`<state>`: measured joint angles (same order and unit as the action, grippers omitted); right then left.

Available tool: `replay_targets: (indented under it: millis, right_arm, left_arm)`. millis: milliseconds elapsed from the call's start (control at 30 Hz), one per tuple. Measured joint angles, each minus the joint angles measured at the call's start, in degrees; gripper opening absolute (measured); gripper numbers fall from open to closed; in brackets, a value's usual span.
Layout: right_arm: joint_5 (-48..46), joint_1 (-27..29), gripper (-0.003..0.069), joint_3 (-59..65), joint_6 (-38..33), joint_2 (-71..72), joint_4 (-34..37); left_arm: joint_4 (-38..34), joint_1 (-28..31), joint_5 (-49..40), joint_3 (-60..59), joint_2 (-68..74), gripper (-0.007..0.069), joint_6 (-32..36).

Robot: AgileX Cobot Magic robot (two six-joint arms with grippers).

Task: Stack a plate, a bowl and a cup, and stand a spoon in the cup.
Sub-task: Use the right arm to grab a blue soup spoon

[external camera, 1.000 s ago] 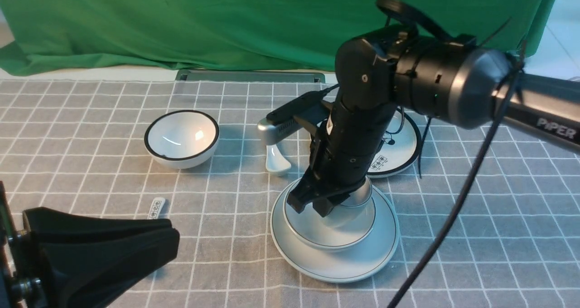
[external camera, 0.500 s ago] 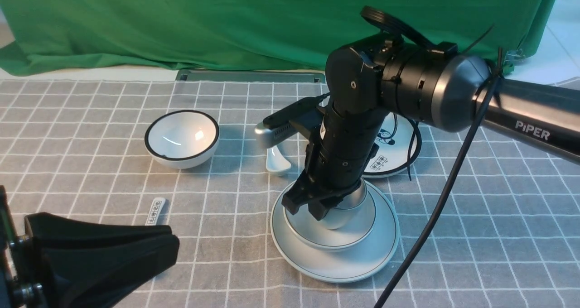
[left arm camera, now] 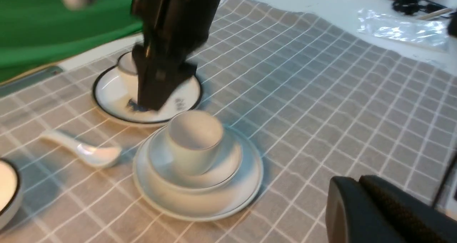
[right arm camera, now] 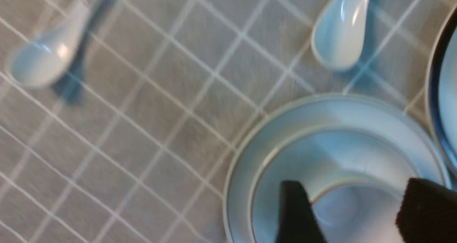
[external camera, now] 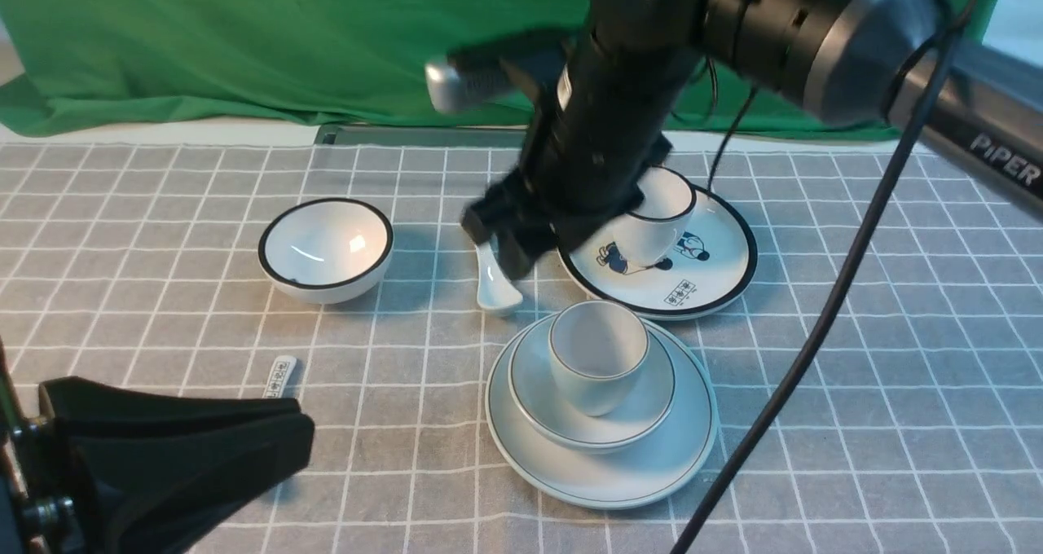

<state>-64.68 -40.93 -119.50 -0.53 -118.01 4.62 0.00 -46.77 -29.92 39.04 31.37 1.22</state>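
The plate point(external camera: 652, 477) lies front centre with the bowl point(external camera: 640, 415) on it and the cup point(external camera: 599, 357) upright in the bowl. The same cup point(right arm camera: 342, 207) is empty in the right wrist view. My right gripper point(external camera: 501, 244) hangs open and empty, well above the table, up and to the left of the stack. In its own view the right gripper point(right arm camera: 357, 214) has the cup below, between its fingers point(right arm camera: 296, 214). The spoon point(external camera: 497, 287) lies flat just left of the stack. My left gripper point(external camera: 301, 436) is shut and empty at the front left.
A black-rimmed bowl point(external camera: 326, 248) stands at the left. Behind the stack, a cartoon plate point(external camera: 709, 273) carries a black-rimmed cup point(external camera: 664, 212). A spoon with a marked handle point(external camera: 281, 372) lies partly behind my left gripper. Green cloth point(external camera: 285, 41) closes the back.
My right gripper opened, let go of the cup in the bowl and rose up and away toward the back left. The left arm barely moved.
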Motion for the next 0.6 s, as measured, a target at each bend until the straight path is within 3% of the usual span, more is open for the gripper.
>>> replay_targets:
  millis: [200,433,600]
  right_arm:
    - [0.01,-0.19,0.0365,-11.68,1.56,-8.47,0.34]
    - [0.12,1.44,0.0408,-31.36,7.56,-27.98,0.04]
    - [0.41,3.7,0.0409,-36.6,10.32,-33.22,-0.6]
  left_arm:
    - [12.74,0.0,-3.88,0.1,0.0,0.0011,-12.0]
    - [15.29,0.05,-6.1,0.37,0.0,0.0011,-13.83]
    - [15.29,0.05,-6.87,0.54,0.0,0.0011,-13.12]
